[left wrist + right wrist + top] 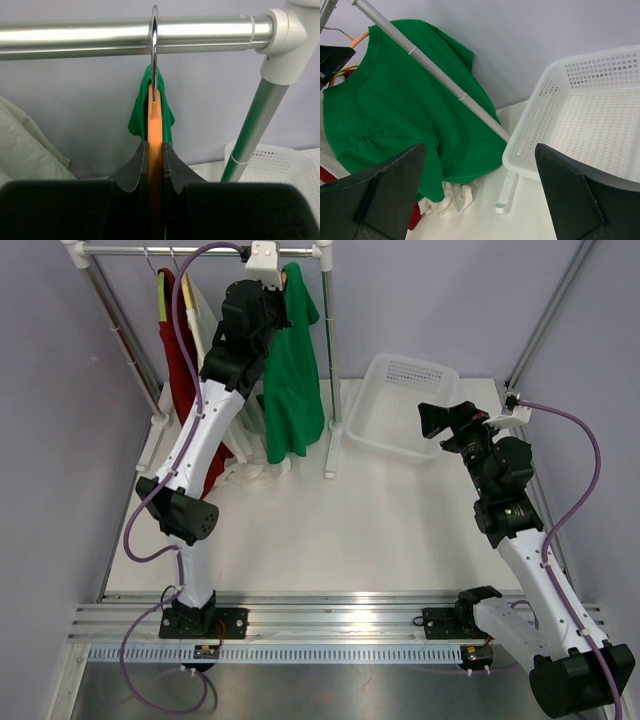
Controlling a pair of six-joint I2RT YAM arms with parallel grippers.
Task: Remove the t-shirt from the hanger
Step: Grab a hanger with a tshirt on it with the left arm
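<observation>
A green t-shirt hangs on an orange hanger whose metal hook sits over the rack's rail near its right end. My left gripper is up at the rail, shut on the hanger's neck just under the hook, with green collar showing behind it. In the right wrist view the t-shirt drapes down to the table. My right gripper hovers open and empty over the table, facing the t-shirt, its jaws wide apart.
A white mesh basket stands at the back right, next to the rack's right post. Red and white garments hang further left on the rail. A crumpled white cloth lies under the t-shirt's hem.
</observation>
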